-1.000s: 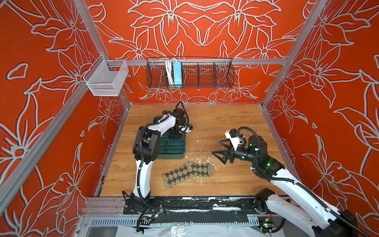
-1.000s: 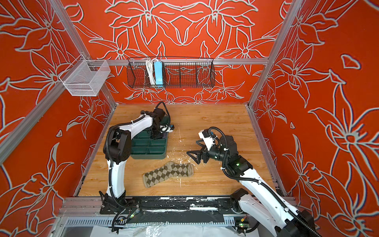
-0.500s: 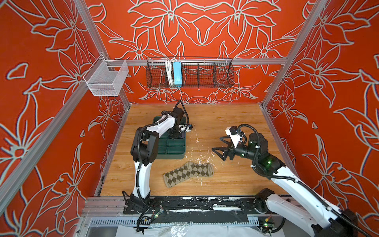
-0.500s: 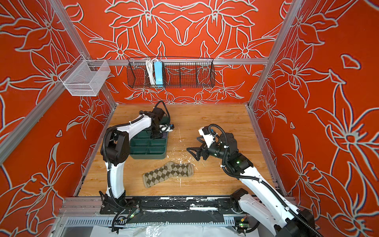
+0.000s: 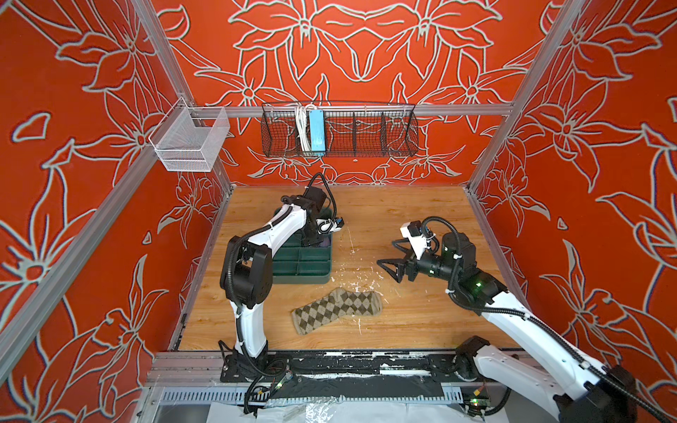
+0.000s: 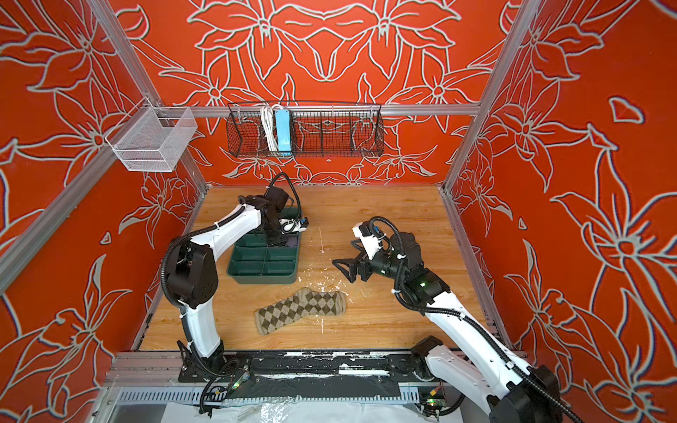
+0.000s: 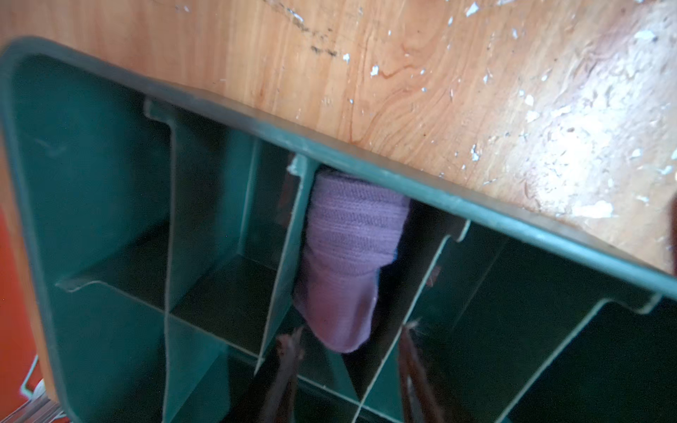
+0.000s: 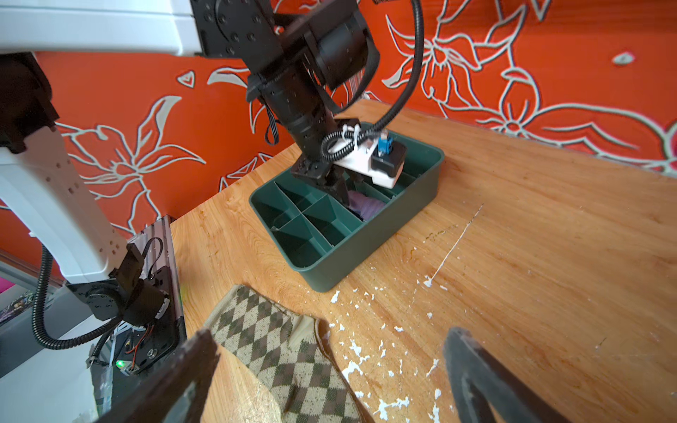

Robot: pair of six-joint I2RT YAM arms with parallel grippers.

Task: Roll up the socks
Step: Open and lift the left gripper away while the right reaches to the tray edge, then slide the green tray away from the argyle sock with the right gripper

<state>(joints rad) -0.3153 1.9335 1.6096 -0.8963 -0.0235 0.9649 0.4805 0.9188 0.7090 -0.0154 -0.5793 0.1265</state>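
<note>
Left tool (image 7: 351, 340) is hanging released over the rolled purple sock (image 7: 348, 256); roughly half the job is looking done.
Purple sock is sitting rolled in a middle compartment of the tray (image 5: 300, 279), against its long wall, with its end lying between the parted tips, seemingly untouched. Argyle sock (image 5: 337, 309) is lying flat, not yet rolled, on the worktop (image 5: 403, 219) just beside the tray's near short wall. Right tool (image 8: 326, 342) is hovering wide apart and empty beside the tray, near that sock.

A robotics lab cell: an aluminium frame (image 5: 439, 110) and orange flower-printed walls (image 5: 366, 55) close in a wooden surface (image 5: 403, 219); 2 arms (image 5: 282, 227) stand on a black rail (image 5: 348, 362) at the surface's front edge, and a wire basket (image 5: 366, 135) hangs behind it.
</note>
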